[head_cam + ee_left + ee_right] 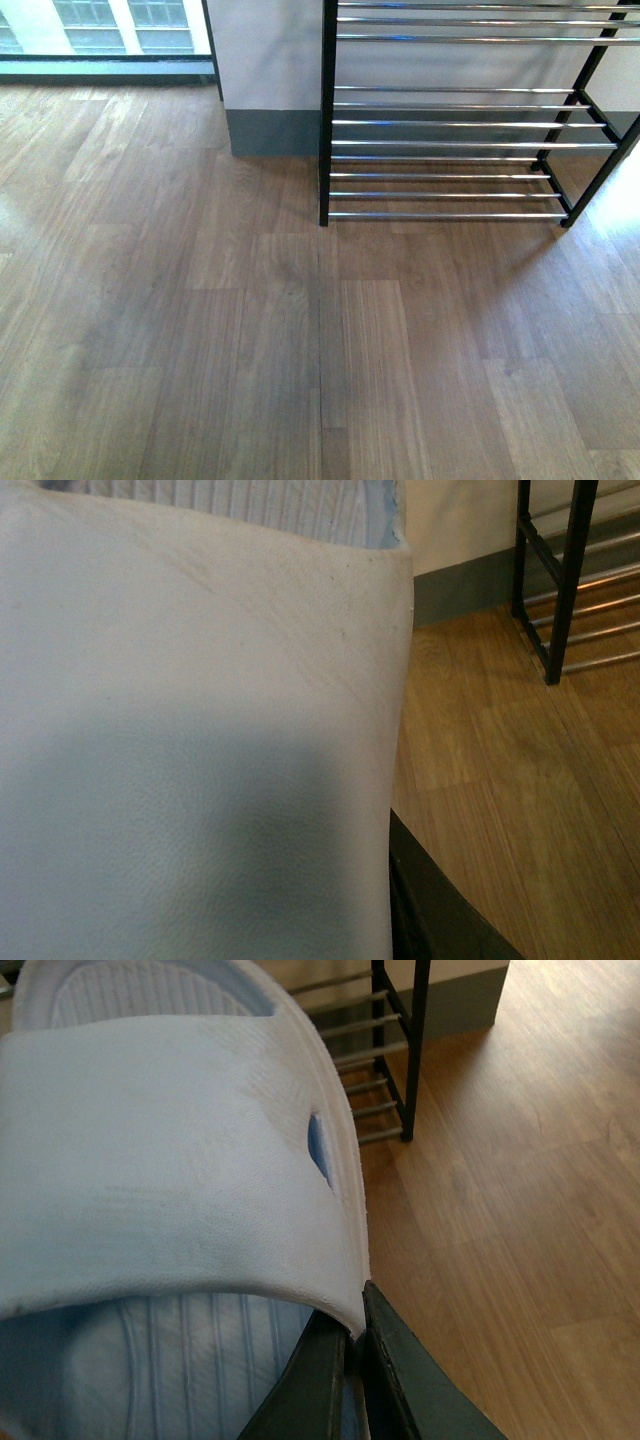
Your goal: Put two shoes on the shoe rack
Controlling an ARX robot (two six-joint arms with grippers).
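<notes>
The two shoes are out of view in the front view. In the left wrist view a pale blue slide sandal (200,730) fills most of the picture, and my left gripper (390,880) is shut on its strap; only one dark finger (430,915) shows beside it. My right gripper (355,1335) is shut on the strap edge of a second pale blue slide sandal (160,1150), whose ribbed footbed shows under the strap. The shoe rack (326,120), a black frame with chrome bars, stands at the back right by the wall, ahead of both sandals (565,580) (412,1050). Neither arm shows in the front view.
Wood-plank floor (250,340) spreads in front of the rack. A white wall with a grey skirting board (275,130) stands behind the rack. A window (100,30) is at the back left.
</notes>
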